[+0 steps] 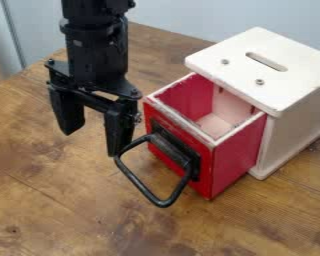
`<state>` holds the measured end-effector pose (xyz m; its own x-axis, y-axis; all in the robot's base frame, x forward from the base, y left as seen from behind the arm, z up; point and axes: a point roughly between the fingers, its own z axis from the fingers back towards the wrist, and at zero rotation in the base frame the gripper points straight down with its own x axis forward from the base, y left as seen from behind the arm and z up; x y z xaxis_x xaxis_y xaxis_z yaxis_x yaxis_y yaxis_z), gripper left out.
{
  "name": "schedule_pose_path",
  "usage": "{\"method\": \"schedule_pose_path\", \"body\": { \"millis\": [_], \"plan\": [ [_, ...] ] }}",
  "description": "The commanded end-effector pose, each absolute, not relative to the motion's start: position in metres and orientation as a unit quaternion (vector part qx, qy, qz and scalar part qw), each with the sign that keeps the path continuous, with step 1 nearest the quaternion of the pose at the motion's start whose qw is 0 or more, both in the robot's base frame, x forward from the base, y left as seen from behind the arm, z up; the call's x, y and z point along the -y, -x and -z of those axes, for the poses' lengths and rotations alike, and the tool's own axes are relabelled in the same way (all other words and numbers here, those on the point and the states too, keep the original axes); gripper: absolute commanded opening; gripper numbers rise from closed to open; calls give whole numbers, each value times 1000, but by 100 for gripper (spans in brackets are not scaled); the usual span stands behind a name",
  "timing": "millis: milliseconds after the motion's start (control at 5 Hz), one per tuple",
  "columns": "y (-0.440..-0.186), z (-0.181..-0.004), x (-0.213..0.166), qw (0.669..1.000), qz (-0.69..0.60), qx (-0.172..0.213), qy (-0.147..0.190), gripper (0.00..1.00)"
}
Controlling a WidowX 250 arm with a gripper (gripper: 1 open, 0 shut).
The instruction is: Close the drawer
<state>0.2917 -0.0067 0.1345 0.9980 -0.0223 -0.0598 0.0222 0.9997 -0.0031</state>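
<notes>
The drawer (239, 158), a small red box open at the top, stands out from the front of the cream wooden casing (267, 72), on the wooden tabletop (56, 210). Its rear end meets the casing, whose flat top carries a single elongated slot and two small round metal fittings, both on the drawer side of the slot. Within the drawer, the visible walls are red toward the casing side, and a pale wooden surface shows in the interior; no separate object can be made out there, and part of the floor is hidden by the near walls. The front bears a black plate (174, 148), from which a large black wire loop handle (155, 181) projects outward and down over the tabletop. The black gripper (99, 118) is at the upper left, pointing downward, its two fingers set wide apart with a broad gap between them. The finger nearer the drawer lies beside the front plate and the upper end of the handle; whether it touches either cannot be told from this view.
</notes>
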Motion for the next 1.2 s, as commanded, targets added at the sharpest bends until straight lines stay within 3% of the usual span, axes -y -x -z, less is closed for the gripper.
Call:
{"method": "schedule_pose_path", "body": {
  "millis": [0,200,400,1000],
  "plan": [
    [-292,-125,10,999,16,50,-1,100],
    [-289,-102,24,995,38,96,0,100],
    [-301,-85,34,995,49,87,4,100],
    [-346,-67,43,996,56,64,4,100]
  ]
}}
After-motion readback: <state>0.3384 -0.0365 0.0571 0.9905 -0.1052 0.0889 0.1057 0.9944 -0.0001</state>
